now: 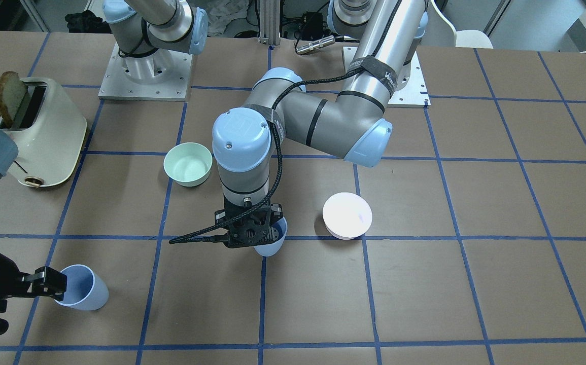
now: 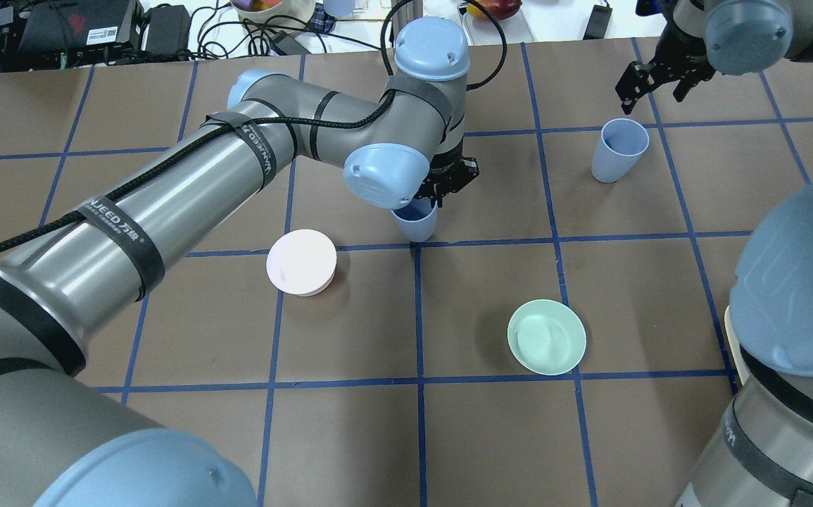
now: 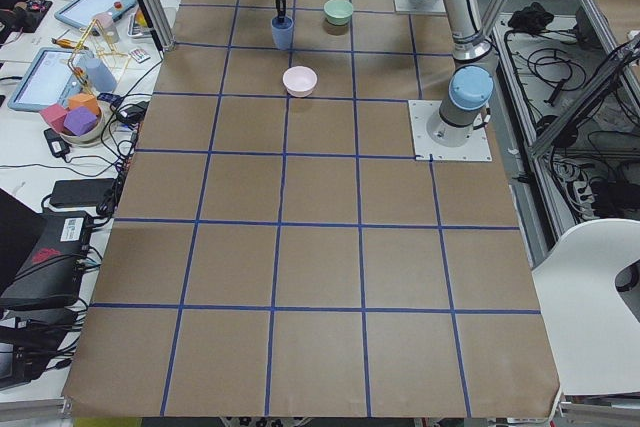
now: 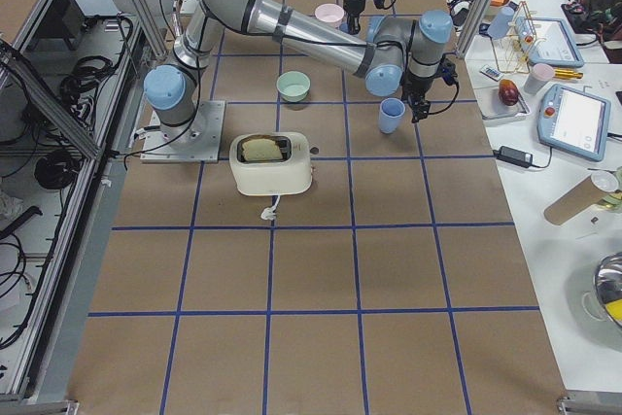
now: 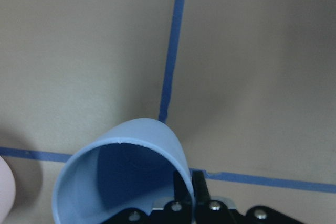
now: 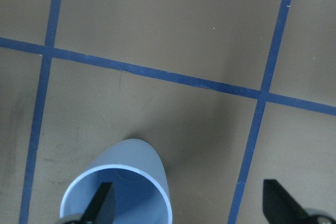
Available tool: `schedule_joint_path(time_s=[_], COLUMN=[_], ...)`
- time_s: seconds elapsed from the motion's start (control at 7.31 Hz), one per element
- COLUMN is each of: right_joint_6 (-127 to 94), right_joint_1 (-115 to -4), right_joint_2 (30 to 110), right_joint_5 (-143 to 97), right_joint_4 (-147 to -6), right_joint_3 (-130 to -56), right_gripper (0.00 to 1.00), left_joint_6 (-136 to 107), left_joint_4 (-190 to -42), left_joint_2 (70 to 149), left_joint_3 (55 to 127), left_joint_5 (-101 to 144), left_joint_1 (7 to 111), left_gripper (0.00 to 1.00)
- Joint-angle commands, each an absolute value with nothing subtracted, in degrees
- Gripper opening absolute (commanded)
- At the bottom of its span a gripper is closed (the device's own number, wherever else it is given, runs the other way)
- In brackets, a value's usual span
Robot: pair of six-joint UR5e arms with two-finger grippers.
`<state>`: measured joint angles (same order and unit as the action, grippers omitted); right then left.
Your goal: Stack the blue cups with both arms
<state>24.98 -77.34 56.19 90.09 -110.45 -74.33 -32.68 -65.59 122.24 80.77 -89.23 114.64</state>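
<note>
The left gripper (image 1: 249,237) pinches a cup (image 1: 273,246) by its wall; the right gripper (image 6: 189,205) hangs spread over the other cup (image 6: 140,157).

Blue cups (image 2: 619,150) look matt smooth plastic, the table cover (image 2: 659,296) dull brown paper, the left arm (image 2: 188,190) glossy metal

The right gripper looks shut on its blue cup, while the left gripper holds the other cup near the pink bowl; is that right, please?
Not quite: the right gripper is open, not shut. The right wrist view shows one finger above the mouth of its blue cup and the other well outside it. The left gripper does hold the other cup near the pink bowl.
</note>
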Motion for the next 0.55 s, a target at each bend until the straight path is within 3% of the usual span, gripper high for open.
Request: schedule_joint_path(time_s=[0.0, 0.14, 0.27, 0.41], right_joint_6=[24.96, 24.96, 24.96, 24.96], right_joint_1=[-77.26, -77.26, -77.34, -77.34], right_joint_2=[55.90, 55.64, 55.20, 54.85], right_joint_5=[90.26, 90.18, 90.26, 90.61], right_joint_4=[-107.42, -105.66, -105.64, -105.73], right_joint_3=[-74.71, -74.71, -74.71, -75.14], right_gripper=[1.00, 1.00, 1.00, 1.00], left_joint_6=[-32.44, -32.17, -32.17, -32.17], left_joint_4=[-65.65, -65.65, -65.57, -65.31], left_joint_2=[122.61, 123.30, 124.01, 124.27], left_joint_3=[81.12, 81.30, 81.47, 81.91], left_joint_5=[-88.77, -88.86, -88.94, -89.12], left_joint_1=[114.70, 114.61, 114.61, 114.61], left_gripper=[0.00, 0.15, 0.99, 1.00])
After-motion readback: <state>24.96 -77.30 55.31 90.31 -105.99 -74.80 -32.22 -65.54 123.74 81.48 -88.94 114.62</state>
